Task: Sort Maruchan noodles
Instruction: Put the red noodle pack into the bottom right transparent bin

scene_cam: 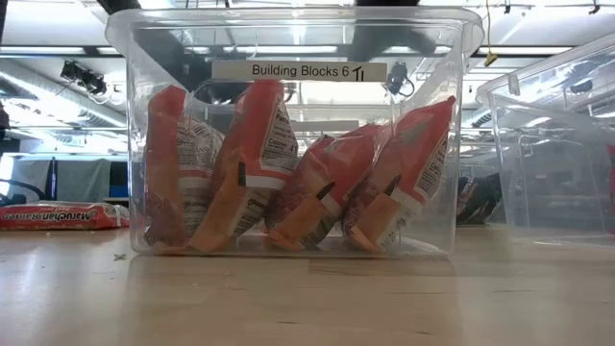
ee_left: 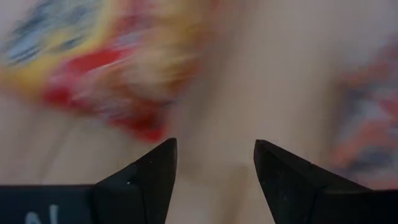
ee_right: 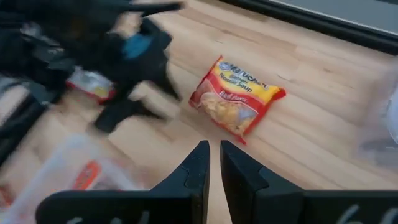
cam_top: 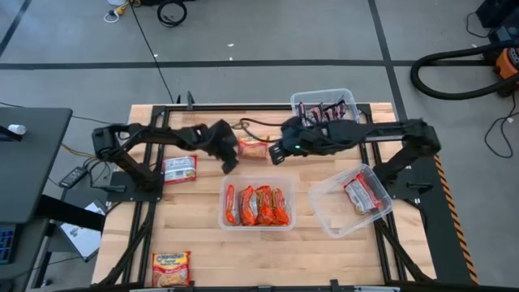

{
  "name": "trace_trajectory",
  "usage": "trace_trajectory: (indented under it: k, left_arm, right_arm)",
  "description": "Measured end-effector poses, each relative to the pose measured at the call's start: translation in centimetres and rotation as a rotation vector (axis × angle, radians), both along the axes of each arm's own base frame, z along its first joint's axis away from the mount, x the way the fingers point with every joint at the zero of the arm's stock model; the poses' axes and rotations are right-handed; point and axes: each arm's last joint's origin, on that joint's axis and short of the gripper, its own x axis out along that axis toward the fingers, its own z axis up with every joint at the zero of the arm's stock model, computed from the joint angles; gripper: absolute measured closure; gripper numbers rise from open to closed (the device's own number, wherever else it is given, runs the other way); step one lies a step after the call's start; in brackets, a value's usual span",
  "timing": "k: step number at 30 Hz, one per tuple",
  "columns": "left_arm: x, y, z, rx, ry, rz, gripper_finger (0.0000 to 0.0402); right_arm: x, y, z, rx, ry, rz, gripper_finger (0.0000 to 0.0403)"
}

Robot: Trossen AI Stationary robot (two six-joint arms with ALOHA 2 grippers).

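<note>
Pale wood table (cam_top: pixel 203 243) carries 3 clear bins. The middle bin (cam_top: pixel 257 224) holds 4 orange-red noodle packets (cam_top: pixel 257 205) standing on edge; the right bin (cam_top: pixel 331 212), skewed near the right arm's base, holds 1 red-and-white packet (cam_top: pixel 363 193); the far bin (cam_top: pixel 347 97) holds dark packets (cam_top: pixel 323 109).

Loose packets lie flat on the wood: 1 red-and-white (cam_top: pixel 179 169) by the left arm, 1 yellow-red (cam_top: pixel 170 268) at the near edge, and 1 yellow-red packet (cam_top: pixel 253 148) between the 2 grippers at the far middle.

The left gripper (cam_top: pixel 229 165) hangs just beside that middle packet with its fingers apart and empty. The right gripper (cam_top: pixel 276 153) sits on the packet's other side, fingers nearly together and holding nothing.

Probably the middle packet is the one being gone after. A good pick would have only 1 arm commit, spread its fingers, come down over a short edge of the wrapper and pinch there, since a flat packet gives little to grab; the other arm should pull clear to avoid a clash.
</note>
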Motion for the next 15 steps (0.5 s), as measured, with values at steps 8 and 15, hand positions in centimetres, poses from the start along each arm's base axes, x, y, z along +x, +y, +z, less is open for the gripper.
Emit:
trace_trajectory:
  k: [8,15]
  left_arm:
    - [1.0,-3.7,2.4,0.115,0.095,-0.2,0.0185]
    - [-3.1,-1.5,5.8,0.198,0.182,-0.108,0.0185]
  right_arm:
    - [5.5,-3.7,-5.4,0.037,0.028,0.048,0.0359]
    - [8.6,-7.0,-11.0,0.128,0.048,0.036,0.0367]
